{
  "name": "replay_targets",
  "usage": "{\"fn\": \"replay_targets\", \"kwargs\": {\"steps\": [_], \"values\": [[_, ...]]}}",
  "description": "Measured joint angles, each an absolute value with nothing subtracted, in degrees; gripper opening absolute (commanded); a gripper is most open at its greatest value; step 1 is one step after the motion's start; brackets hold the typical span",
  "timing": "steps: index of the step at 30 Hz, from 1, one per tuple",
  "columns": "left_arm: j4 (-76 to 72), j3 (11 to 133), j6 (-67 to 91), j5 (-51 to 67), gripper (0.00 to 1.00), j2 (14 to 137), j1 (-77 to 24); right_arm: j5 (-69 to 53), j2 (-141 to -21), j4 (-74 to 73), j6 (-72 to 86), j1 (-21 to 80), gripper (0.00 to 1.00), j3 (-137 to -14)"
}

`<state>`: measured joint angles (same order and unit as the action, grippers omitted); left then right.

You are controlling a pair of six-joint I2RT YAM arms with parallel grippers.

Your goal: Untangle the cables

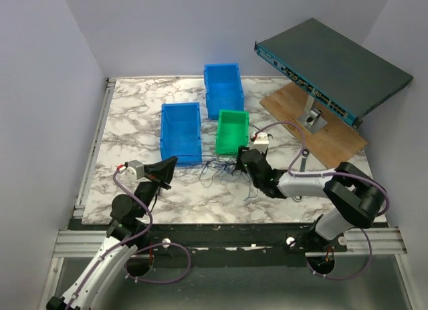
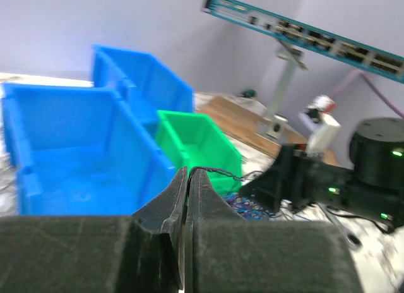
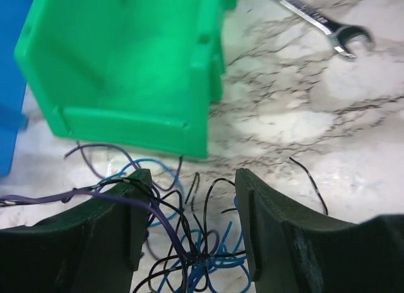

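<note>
A tangle of thin black, blue and purple cables [image 1: 224, 168] lies on the marble table in front of the green bin. In the right wrist view the tangle [image 3: 202, 258] sits between and below my open right gripper [image 3: 189, 201], and a purple cable crosses its left finger [image 3: 129, 211]. My right gripper [image 1: 245, 159] hovers at the tangle's right edge. My left gripper [image 1: 168, 167] is left of the tangle. Its jaws are shut on a thin black cable [image 2: 218, 172] that leaves the tip of the left gripper [image 2: 189, 172] toward the tangle.
Two blue bins [image 1: 180, 131] [image 1: 223, 88] and a green bin [image 1: 232, 131] stand behind the tangle. A network switch [image 1: 331, 66] on a stand rises over a wooden board [image 1: 334, 139] at the right. A wrench [image 3: 315, 18] lies past the green bin [image 3: 126, 65].
</note>
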<state>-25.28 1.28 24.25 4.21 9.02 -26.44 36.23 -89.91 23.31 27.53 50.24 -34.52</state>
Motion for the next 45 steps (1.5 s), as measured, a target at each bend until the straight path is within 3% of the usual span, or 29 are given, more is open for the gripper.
{"fn": "replay_targets", "kwargs": {"steps": [5,17,36,40,42,45], "values": [[-14.85,1.04,25.19,-6.5,0.0,1.17,-26.55,39.66,-85.36,21.26,33.41,47.59,0.61,-33.32],[-6.46,1.39,27.46,-17.39,0.0,0.78,-26.7,51.62,-75.75,10.57,48.38,42.83,0.58,-27.68],[-19.7,5.8,22.35,2.76,0.0,25.87,-26.3,32.1,-64.07,32.67,30.39,42.3,0.58,-15.75],[-21.17,6.02,22.06,5.93,0.0,27.73,-26.3,30.26,-64.05,34.68,29.5,42.3,0.67,-15.46],[-21.58,6.13,22.04,6.98,0.04,28.45,-26.3,29.02,-64.05,35.68,28.93,42.28,0.69,-15.11],[-21.8,6.35,21.85,8.21,0.29,29.39,-26.3,25.8,-64.18,37.52,27.73,42.28,0.7,-14.81]]}}
